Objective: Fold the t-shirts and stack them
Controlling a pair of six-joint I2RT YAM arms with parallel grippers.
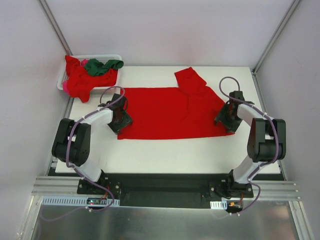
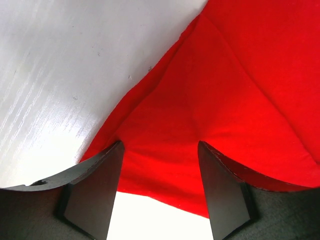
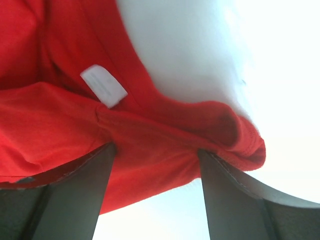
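White tabletop (image 1: 165, 155): red shirt (image 1: 170, 112) flat, long axis left-right, collar rightward; left hand (image 1: 120, 119), right hand (image 1: 225, 116) open astride its ends.

Four t-shirts (image 1: 170, 112), one basket (image 1: 107, 56)

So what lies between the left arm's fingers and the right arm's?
The spread red t-shirt fills that whole stretch, from left fingers to right fingers; the top view shows it.
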